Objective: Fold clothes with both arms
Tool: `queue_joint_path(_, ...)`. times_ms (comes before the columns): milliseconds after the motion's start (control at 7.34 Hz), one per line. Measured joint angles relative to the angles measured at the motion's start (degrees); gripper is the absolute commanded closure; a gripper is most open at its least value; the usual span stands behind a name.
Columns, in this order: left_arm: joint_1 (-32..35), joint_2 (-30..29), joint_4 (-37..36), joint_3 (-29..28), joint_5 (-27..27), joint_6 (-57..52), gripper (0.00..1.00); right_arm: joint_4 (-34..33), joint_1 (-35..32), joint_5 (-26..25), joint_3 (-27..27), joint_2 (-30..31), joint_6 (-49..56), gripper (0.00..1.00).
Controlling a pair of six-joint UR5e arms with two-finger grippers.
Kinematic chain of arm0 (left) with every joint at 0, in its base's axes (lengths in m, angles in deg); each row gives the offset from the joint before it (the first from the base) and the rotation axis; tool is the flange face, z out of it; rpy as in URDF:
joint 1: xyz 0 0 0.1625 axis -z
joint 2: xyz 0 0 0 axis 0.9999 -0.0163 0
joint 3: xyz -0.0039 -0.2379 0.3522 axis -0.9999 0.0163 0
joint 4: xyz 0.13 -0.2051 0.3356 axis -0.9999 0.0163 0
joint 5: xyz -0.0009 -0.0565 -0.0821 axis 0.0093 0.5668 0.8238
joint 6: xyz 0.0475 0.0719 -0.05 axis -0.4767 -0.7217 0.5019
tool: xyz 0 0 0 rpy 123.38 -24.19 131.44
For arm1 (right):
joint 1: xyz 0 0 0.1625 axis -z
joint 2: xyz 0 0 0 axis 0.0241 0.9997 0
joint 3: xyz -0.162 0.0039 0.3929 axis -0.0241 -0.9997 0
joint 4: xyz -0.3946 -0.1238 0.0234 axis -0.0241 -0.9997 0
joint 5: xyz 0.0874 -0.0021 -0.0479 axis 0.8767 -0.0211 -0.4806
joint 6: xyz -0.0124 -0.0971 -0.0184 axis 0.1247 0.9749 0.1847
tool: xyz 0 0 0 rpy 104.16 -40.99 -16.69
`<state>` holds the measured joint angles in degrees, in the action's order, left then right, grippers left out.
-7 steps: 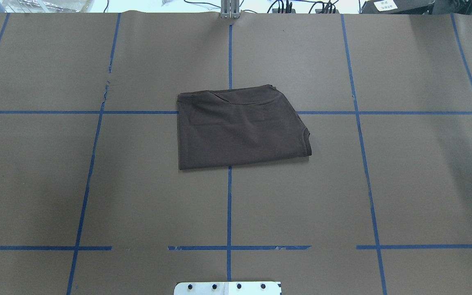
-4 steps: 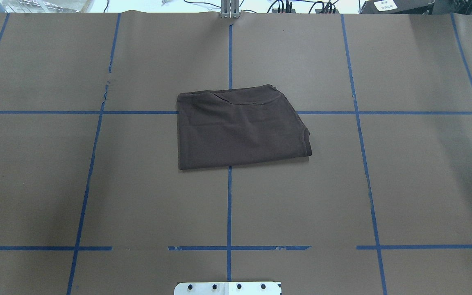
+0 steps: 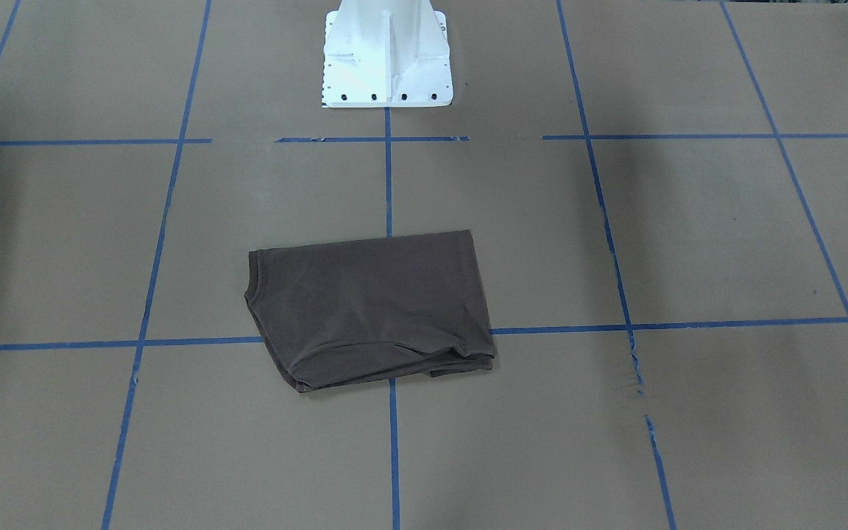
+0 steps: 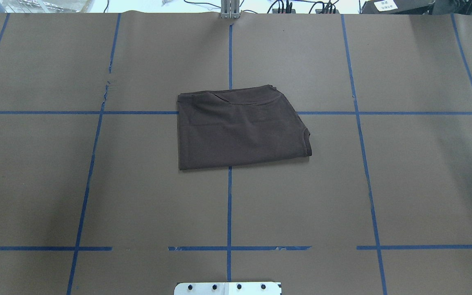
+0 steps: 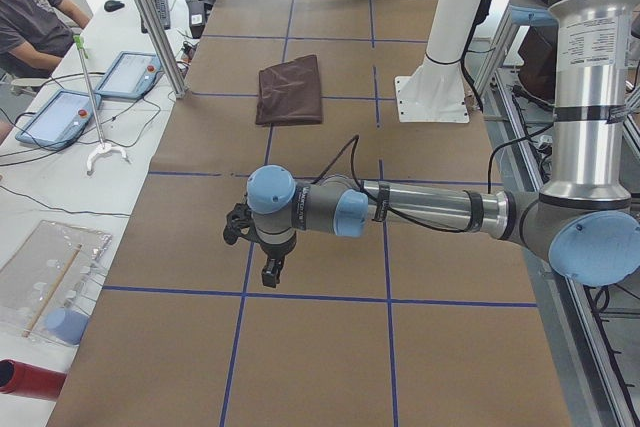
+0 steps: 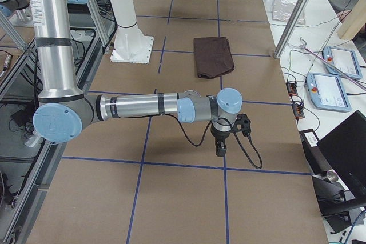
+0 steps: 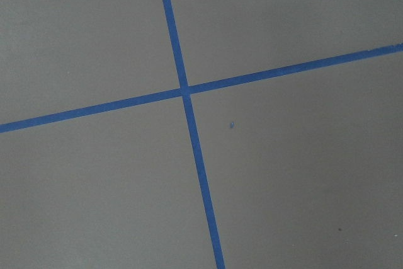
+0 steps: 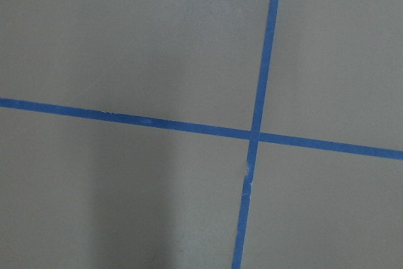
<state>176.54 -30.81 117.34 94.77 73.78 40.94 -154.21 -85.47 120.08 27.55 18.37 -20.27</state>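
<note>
Lying folded into a compact rectangle, T-shirt [image 3: 372, 309] sits mid-table in front view, base plate [image 3: 386, 55] at its 12 o'clock. Overhead: no arms near it. Left side view: left gripper [image 5: 270, 269] hangs over bare paper [image 5: 320, 347], shirt well apart at 12 o'clock; can't tell whether its fingers are apart or together. Right side view: right gripper [image 6: 220, 147] likewise, can't tell. Wrist views: only a tape cross [image 7: 184, 90]. Arms likely held clear because folding looks done.

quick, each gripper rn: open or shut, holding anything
left gripper: cannot tell open or shut; it is well apart from the T-shirt.
right gripper: cannot tell either; it too is apart from the T-shirt.
</note>
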Motion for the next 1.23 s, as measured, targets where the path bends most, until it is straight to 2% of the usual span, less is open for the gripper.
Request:
queue_joint_path(545, 0.0, -0.7, -1.2, -1.0, -1.5, 0.0, 0.00, 0.5, 0.3, -1.2, 0.0, 0.1, -0.7, 0.00)
queue_joint_path(817, 0.0, 0.5, -6.2, -1.1, -2.3, 0.0, 0.00, 0.6, 0.3, -1.0, 0.0, 0.3, -0.8, 0.00)
queue_joint_path(1226, 0.0, 1.4, -9.2, 0.0, -2.3, -0.1, 0.00, 0.7, 0.3, -0.7, -0.1, 0.5, -0.9, 0.00)
